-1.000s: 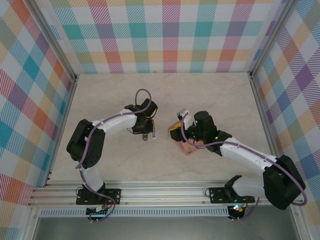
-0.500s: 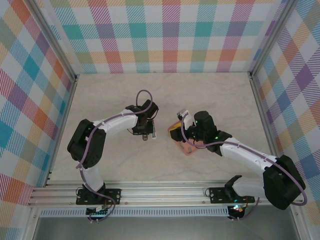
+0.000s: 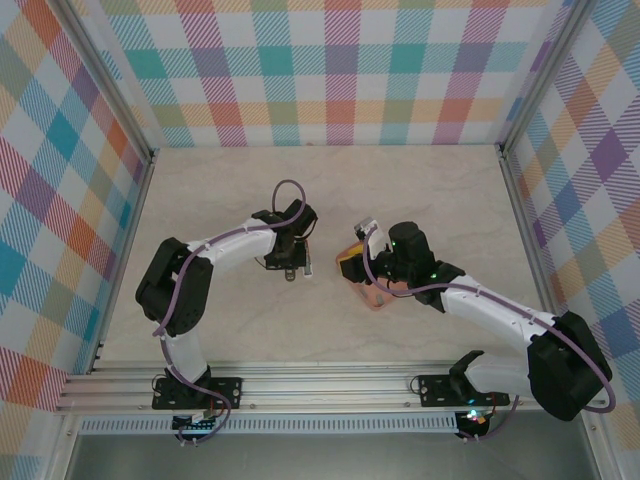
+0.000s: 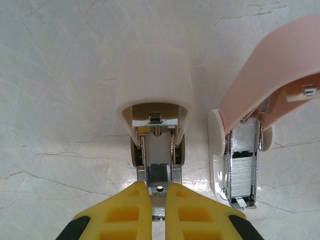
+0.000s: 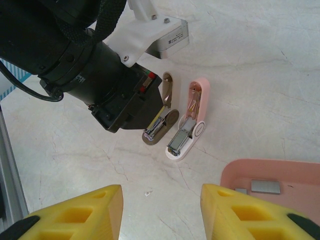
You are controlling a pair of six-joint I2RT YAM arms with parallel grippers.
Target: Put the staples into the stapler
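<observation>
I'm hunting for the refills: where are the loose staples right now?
In the right wrist view, the staples lie in the pink tray at the lower right, near the pink stapler.

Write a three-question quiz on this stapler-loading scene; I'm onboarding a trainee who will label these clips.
1. True or false: the right hand holds a staple strip.
2. How many opened staplers lie on the table? A) one B) two C) three
3. Fill in: the loose staples lie in the pink ____.

Key
1. False: it is open and empty, hovering above the table.
2. B: a beige stapler and a pink stapler, side by side.
3. tray.
</observation>
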